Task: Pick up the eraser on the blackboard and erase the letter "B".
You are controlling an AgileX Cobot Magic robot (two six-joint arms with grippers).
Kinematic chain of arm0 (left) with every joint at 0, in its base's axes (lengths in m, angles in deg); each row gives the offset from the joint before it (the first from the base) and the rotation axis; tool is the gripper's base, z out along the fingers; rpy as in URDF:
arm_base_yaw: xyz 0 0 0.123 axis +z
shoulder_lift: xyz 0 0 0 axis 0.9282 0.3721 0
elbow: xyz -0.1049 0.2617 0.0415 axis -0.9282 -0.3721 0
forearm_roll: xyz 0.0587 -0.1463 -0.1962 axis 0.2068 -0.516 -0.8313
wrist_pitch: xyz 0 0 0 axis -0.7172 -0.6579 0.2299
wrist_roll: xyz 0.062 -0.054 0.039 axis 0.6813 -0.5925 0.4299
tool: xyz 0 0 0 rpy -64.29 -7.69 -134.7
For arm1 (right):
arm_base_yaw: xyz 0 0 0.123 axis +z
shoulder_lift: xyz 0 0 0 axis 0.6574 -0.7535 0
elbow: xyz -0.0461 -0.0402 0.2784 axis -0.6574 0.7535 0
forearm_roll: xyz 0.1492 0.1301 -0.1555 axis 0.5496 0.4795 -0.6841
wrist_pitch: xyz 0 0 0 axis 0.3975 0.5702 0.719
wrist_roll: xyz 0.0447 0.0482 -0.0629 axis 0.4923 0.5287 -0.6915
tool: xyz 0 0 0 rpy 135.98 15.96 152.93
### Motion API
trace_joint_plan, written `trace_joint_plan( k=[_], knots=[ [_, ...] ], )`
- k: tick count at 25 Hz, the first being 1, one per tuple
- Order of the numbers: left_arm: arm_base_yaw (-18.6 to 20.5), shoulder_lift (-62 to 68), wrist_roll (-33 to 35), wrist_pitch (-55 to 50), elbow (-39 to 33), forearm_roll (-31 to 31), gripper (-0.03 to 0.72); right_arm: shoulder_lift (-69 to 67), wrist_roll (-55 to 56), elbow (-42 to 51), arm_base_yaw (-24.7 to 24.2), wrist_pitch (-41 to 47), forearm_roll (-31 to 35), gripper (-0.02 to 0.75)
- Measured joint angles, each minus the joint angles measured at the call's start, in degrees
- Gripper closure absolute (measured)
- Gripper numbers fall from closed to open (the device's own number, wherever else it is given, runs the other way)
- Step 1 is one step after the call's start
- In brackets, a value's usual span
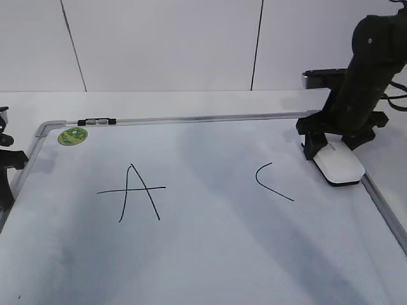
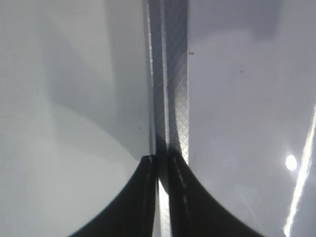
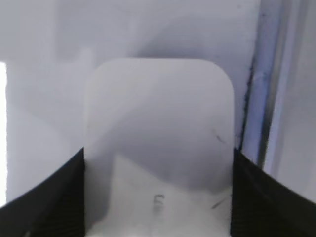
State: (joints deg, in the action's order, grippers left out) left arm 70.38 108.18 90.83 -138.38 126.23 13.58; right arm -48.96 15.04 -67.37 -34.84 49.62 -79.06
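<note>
The white eraser (image 1: 340, 166) lies flat on the blackboard (image 1: 210, 248) at its right edge, next to the frame. My right gripper (image 1: 331, 147) stands over the eraser, its two fingers pressed against the eraser's long sides. In the right wrist view the eraser (image 3: 158, 128) fills the gap between the fingers of the right gripper (image 3: 158, 163). No letter "B" shows; the board between the "A" (image 1: 133, 190) and the "C" (image 1: 270, 181) is bare. My left gripper (image 1: 5, 166) is shut and empty at the board's left edge, and the left wrist view shows it (image 2: 160, 163) over the frame strip (image 2: 174, 74).
A round green sticker (image 1: 72, 135) sits at the board's far left corner, with small black clips (image 1: 96, 121) on the far frame. The board lies on a white table (image 1: 191, 101) against a pale wall. The right arm's dark body rises above the eraser.
</note>
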Motion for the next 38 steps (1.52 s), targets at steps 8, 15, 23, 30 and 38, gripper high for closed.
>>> trace_joint_plan(
  k=[8, 15, 23, 30, 38],
  knots=[
    [0.0, 0.0, 0.0, -0.1, 0.0, -0.2, 0.644, -0.9, 0.5, 0.0, -1.7, -2.8, 0.5, 0.181],
    [0.0, 0.0, 0.0, -0.1, 0.0, -0.2, 0.644, -1.0, 0.7, -0.1, -1.9, -3.0, 0.6, 0.181],
    [0.0, 0.0, 0.0, -0.1, 0.0, -0.2, 0.644, -1.0, 0.7, -0.1, -1.9, -2.7, 0.7, 0.181],
    [0.0, 0.0, 0.0, -0.3, 0.0, -0.3, 0.644, -1.0, 0.7, -0.3, -1.9, 0.3, 0.9, 0.181],
    [0.0, 0.0, 0.0, -0.7, 0.0, -0.3, 0.644, -0.1, 0.8, -0.3, -2.1, 1.9, 1.8, 0.181]
  ],
)
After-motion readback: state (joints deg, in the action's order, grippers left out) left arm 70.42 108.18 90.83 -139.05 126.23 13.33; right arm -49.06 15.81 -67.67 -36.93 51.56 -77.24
